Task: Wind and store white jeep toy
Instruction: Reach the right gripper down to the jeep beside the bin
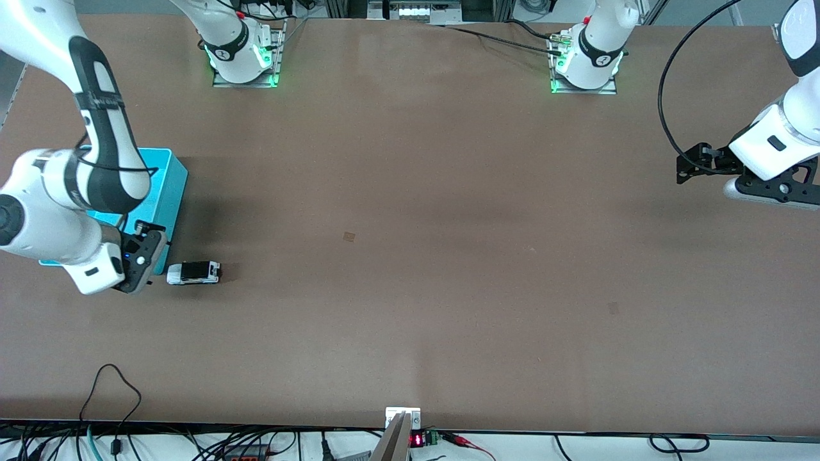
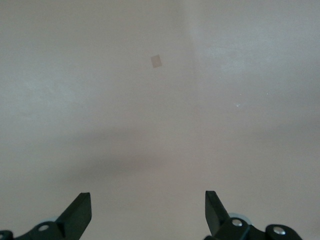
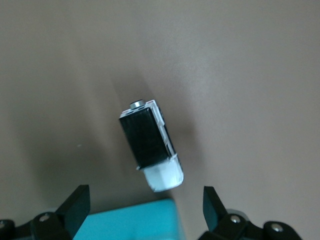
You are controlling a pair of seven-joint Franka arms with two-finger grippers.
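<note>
A: Starting big: brown surface point(image 1: 410, 256) running edge to edge. Bare apart from one cluster at the right arm's end.

B: Next down, cyan bin point(image 1: 163, 192), half hidden under the right arm. Contents? Cannot tell, interior masked by the arm. No jeep visible inside, though.

A: Correct, white jeep toy point(image 1: 193, 272) on the surface, wheels down, just beside the bin's corner nearest the front camera and a touch nearer that camera than the bin. Unstored as yet.

B: Now the relation that counts. Right tool point(image 1: 136, 266) hanging well above the surface, close beside the toy, on the side away from the table's middle. Fingers spread, nothing held; wrist view confirms, both fingertips point(image 3: 75, 205) wide apart with the jeep point(image 3: 150, 145) between and ahead of them.

A: Long axis?

B: Along the table's length in the front view, white bonnet end toward the right tool, black-roofed end toward the table's middle. In the wrist view, slanted against the line between the fingers, neither square nor parallel. Probably a small wrist turn needed before closing across the narrow body.

A: Nearer arm, clearly the right. Left tool point(image 2: 147, 212) well apart, up over the left arm's end, released, empty, waiting. Only bare surface beneath.

B: Winding looks not yet begun, judging from the untouched toy.
</note>
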